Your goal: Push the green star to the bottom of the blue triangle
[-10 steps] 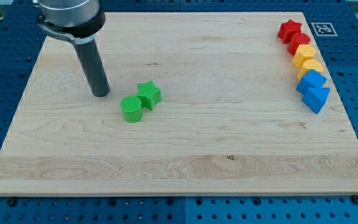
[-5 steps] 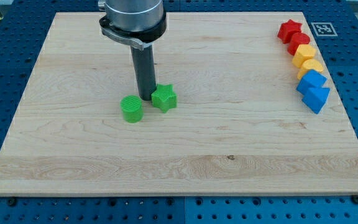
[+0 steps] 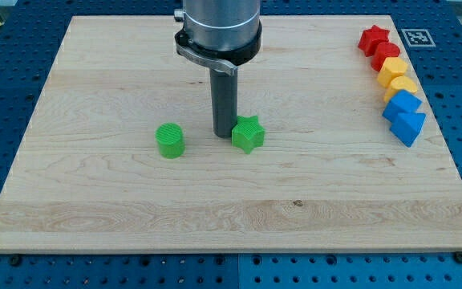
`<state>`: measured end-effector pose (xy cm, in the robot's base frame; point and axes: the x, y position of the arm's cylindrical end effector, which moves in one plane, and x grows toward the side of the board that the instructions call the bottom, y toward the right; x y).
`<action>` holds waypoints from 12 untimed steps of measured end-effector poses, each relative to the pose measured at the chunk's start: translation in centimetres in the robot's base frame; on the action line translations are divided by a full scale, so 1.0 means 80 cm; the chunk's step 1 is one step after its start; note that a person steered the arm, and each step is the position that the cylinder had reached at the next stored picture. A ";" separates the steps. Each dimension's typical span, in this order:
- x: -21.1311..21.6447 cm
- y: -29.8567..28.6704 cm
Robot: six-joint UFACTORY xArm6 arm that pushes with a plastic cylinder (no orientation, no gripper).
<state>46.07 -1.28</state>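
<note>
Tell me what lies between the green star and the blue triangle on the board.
Nothing: the camera view shows only bare wood between the green star and the blue triangle. My tip touches the star's left side.

The board (image 3: 295,185) is pale, smooth, matt wood with visible grain. The green star (image 3: 248,134) looks like ridged plastic. The rod (image 3: 224,104) is dark and matt.

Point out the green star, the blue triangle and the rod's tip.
green star (image 3: 248,134), camera view, top face.
blue triangle (image 3: 408,127), camera view, top face.
my tip (image 3: 223,134), camera view, rod's very end.
</note>
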 end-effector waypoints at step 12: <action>0.028 0.095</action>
<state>48.33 6.30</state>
